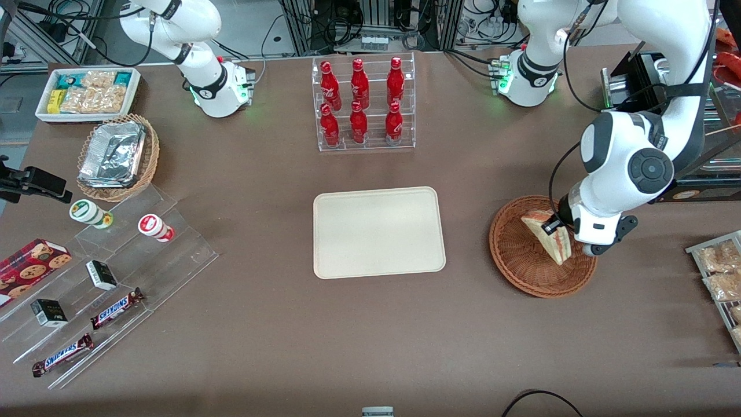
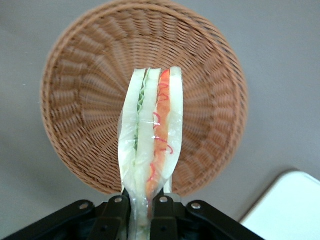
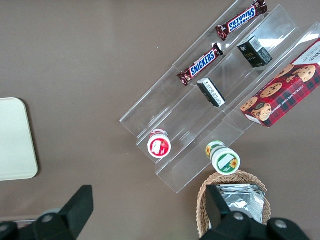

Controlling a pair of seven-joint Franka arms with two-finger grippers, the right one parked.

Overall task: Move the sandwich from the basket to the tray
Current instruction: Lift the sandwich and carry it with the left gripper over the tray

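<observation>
1. The left arm's gripper [image 2: 142,210] is clamped on the wrapped sandwich [image 2: 151,140], both fingers pinching one end of the wedge.
2. The sandwich hangs above the round reddish-brown wicker basket [image 1: 515,255], edge-on, showing red and green filling between pale bread slices.
3. The cream-beige tray [image 1: 379,231] lies flat near the basket, toward the parked arm's end.
4. Farther from the front camera than the basket stands a clear rack of red bottles [image 1: 362,104].

White arm, black claw [image 2: 141,210]
</observation>
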